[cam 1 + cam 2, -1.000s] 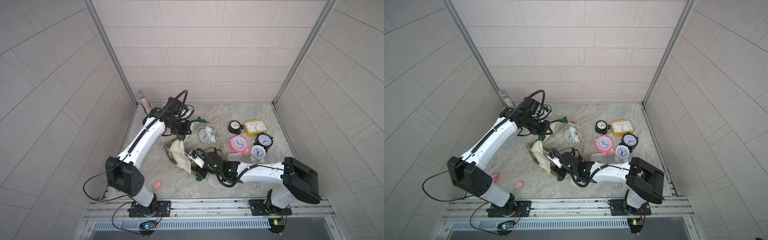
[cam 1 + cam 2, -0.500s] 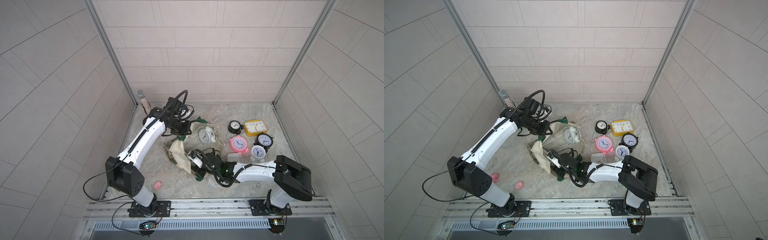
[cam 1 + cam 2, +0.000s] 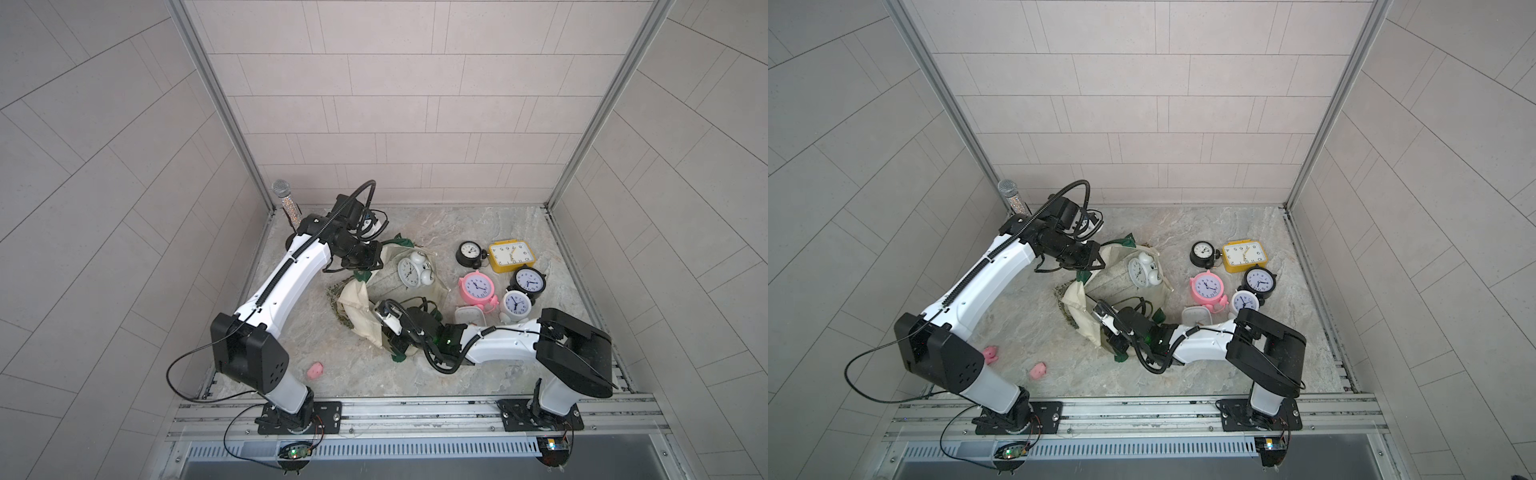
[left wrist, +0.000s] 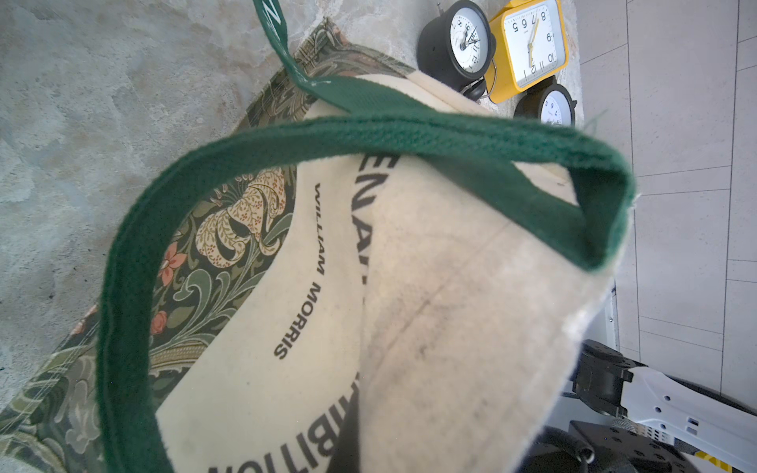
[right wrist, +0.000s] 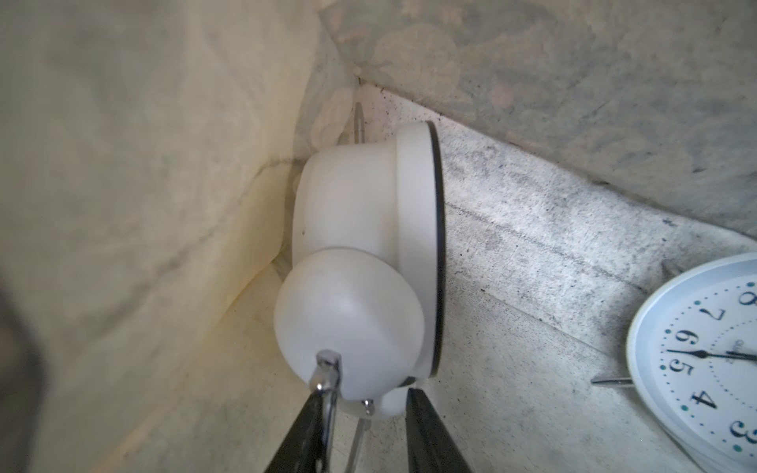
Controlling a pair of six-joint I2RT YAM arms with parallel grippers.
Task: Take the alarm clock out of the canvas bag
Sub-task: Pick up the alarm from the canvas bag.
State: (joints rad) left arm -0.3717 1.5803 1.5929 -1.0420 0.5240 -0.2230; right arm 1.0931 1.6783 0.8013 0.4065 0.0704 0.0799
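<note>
Canvas bag [image 4: 450, 327] near yellow clock [image 4: 534, 43]

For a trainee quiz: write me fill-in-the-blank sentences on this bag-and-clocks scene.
The square clock is ___.
The bag's straps are ___.
Inside the bag, the clock at the right gripper's jaws is ___.
Missing words: yellow; green; white.
</note>
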